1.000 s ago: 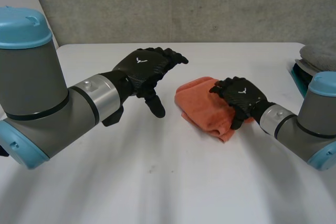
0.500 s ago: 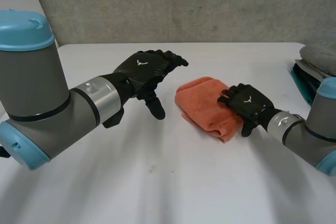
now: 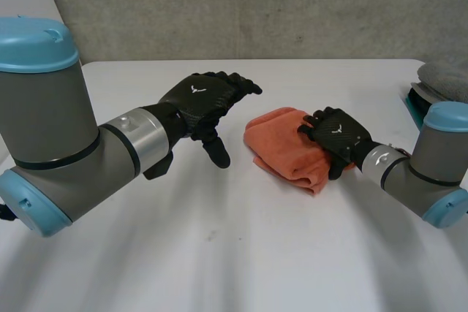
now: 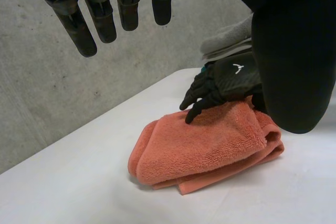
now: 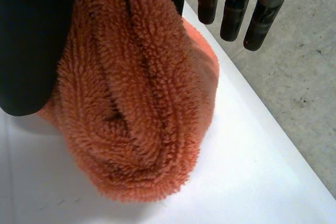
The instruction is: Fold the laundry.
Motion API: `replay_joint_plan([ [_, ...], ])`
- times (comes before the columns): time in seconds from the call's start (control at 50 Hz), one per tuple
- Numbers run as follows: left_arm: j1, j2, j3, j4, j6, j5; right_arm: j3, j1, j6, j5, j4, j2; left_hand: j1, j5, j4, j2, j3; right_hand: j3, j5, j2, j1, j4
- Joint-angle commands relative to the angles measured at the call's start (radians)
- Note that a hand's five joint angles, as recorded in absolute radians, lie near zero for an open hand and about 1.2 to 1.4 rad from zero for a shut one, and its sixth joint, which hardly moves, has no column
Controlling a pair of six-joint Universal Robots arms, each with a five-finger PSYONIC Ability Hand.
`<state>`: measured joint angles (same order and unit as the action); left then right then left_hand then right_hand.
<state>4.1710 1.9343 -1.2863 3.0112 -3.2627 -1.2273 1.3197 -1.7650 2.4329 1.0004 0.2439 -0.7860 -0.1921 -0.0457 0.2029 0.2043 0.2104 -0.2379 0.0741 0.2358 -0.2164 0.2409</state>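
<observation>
A folded orange towel (image 3: pixel 281 147) lies on the white table (image 3: pixel 234 253), a little right of the middle. My right hand (image 3: pixel 338 137) rests flat on the towel's right part, its fingers straight and open; its own wrist view shows the towel (image 5: pixel 136 103) under the palm and the fingers (image 5: pixel 231 9) reaching past the cloth. My left hand (image 3: pixel 208 96) hovers above the table to the left of the towel, open and holding nothing. From the left wrist, the towel (image 4: pixel 210 145) lies beyond its fingertips (image 4: pixel 105 14), with the right hand (image 4: pixel 223 82) on it.
At the table's right edge sits a stack of folded grey cloth (image 3: pixel 442 78) on a teal thing (image 3: pixel 417 104). A grey concrete wall (image 3: pixel 256 5) rises behind the table's far edge.
My right hand drew back off the towel to the right, then moved back onto its right part. The left hand has stayed almost still.
</observation>
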Motion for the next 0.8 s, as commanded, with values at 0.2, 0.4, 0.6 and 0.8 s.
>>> replay_joint_plan([
  [0.2, 0.0, 0.002, -0.002, 0.0, 0.0, -0.001, -0.065, -0.005, 0.137, -0.019, 0.003, -0.022, -0.018, 0.01, 0.008, 0.006, 0.0, -1.158, 1.148, 1.16, -1.18, 1.155],
  [0.4, -0.002, 0.0, -0.002, 0.0, 0.0, -0.001, -0.111, 0.105, 0.118, -0.04, 0.003, -0.088, -0.016, 0.013, 0.005, 0.003, -0.003, -1.158, 1.148, 1.16, -1.18, 1.155],
  [0.6, -0.002, -0.003, -0.002, 0.0, 0.023, 0.0, -0.31, 0.14, 0.31, 0.012, 0.126, -0.137, -0.016, 0.013, 0.005, 0.003, -0.003, -1.158, 1.148, 1.16, -1.18, 1.155],
  [0.8, -0.003, -0.005, -0.002, 0.0, 0.031, 0.0, -0.577, 0.285, 0.52, 0.044, 0.271, -0.072, -0.016, 0.013, 0.005, 0.003, -0.003, -1.158, 1.148, 1.16, -1.18, 1.155],
])
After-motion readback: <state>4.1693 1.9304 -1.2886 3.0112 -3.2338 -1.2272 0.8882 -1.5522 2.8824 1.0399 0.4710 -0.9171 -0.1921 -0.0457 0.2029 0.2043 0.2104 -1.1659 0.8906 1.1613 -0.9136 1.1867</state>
